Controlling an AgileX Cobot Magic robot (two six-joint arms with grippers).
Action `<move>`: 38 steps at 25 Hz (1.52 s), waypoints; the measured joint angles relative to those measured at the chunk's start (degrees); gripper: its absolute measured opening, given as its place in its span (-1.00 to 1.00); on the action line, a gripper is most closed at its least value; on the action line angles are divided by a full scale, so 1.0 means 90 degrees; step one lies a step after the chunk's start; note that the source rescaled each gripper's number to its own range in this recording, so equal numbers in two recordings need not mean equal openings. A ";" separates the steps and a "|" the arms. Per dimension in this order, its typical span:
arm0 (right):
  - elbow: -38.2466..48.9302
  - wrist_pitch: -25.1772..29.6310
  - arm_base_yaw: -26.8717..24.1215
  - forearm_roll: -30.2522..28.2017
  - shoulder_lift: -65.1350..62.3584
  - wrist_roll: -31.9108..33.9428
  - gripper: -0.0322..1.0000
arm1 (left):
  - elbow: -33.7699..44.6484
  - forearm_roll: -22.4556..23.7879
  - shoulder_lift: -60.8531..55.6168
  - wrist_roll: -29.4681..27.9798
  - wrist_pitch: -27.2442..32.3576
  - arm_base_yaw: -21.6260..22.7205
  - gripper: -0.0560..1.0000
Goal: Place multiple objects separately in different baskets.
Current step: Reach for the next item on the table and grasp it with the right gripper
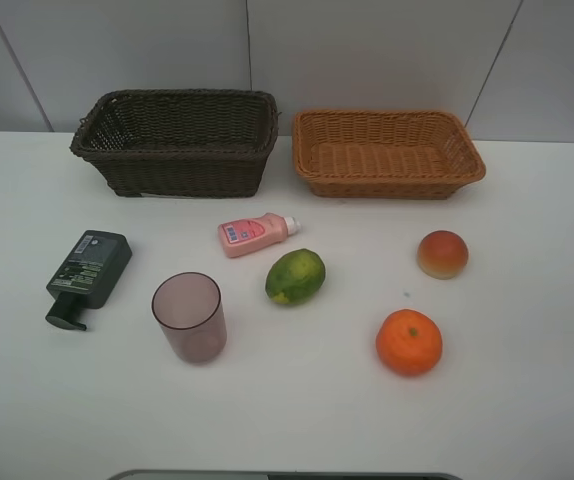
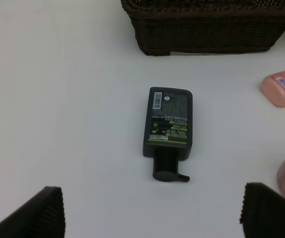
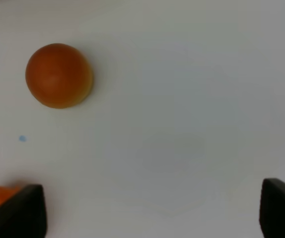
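White table (image 1: 527, 420) across the whole scene, far corners rounded. Tiny bluish speck (image 3: 22, 139) right of centre (too small to identify). Behind, pale wall (image 1: 367, 50) with dark seams.

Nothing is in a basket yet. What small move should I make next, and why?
Probably move the right gripper over and down toward the peach. Its jaws stand open and empty, and the peach lies on the table, still off to one side in the right wrist view.
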 joint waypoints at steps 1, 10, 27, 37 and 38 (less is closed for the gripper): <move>-0.0124 -0.0100 0.0079 0.0007 0.0326 0.0007 0.71 | 0.0000 0.0000 0.0000 0.0000 0.0000 0.0000 0.85; -0.1693 -0.0752 0.1090 -0.0008 0.3411 0.0397 0.71 | 0.0000 0.0000 0.0000 0.0000 0.0000 0.0000 0.85; -0.3116 -0.0405 0.1456 -0.0026 0.6325 0.1308 0.99 | 0.0000 0.0000 0.0000 0.0000 0.0000 0.0000 0.85; -0.3116 -0.0507 0.1450 0.0009 0.6721 0.1219 0.99 | 0.0000 0.0000 0.0000 0.0000 0.0000 0.0000 0.85; -0.3116 -0.0551 0.1450 0.0016 0.6754 0.1211 0.99 | 0.0000 0.0000 0.0000 0.0000 0.0000 0.0000 0.85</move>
